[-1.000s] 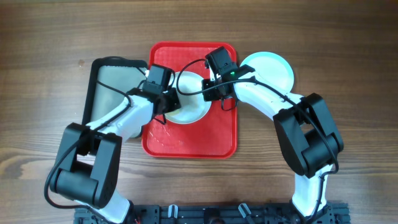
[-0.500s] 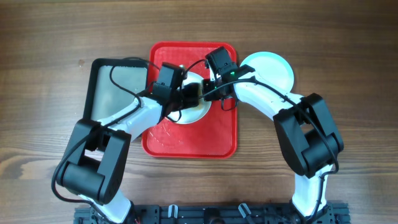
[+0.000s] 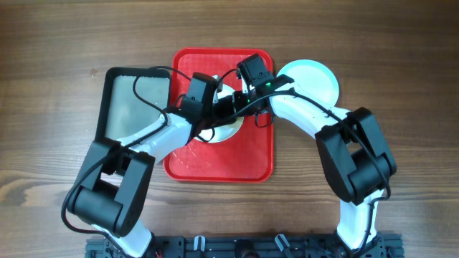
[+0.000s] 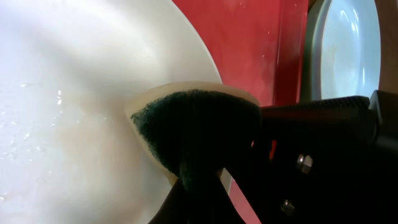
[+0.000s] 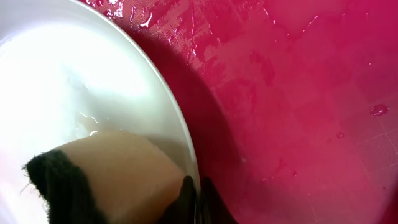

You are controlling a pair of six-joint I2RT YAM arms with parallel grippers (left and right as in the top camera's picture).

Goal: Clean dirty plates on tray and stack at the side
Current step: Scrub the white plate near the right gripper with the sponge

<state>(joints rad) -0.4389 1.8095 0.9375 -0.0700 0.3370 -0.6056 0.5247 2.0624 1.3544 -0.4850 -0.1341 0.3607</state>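
— Left gripper (image 3: pixel 214 109)?
— Clamped on a sponge (image 4: pixel 193 121), pale soft face against the white plate (image 3: pixel 222 130), near its rim.
— Right gripper (image 5: pixel 198 193)?
— Narrow, pinching that plate's edge.
— Plate's position?
— On the red tray (image 3: pixel 244 154), upper middle; tray surface wet. A light blue plate (image 3: pixel 315 82) lies just beside the tray's right edge.
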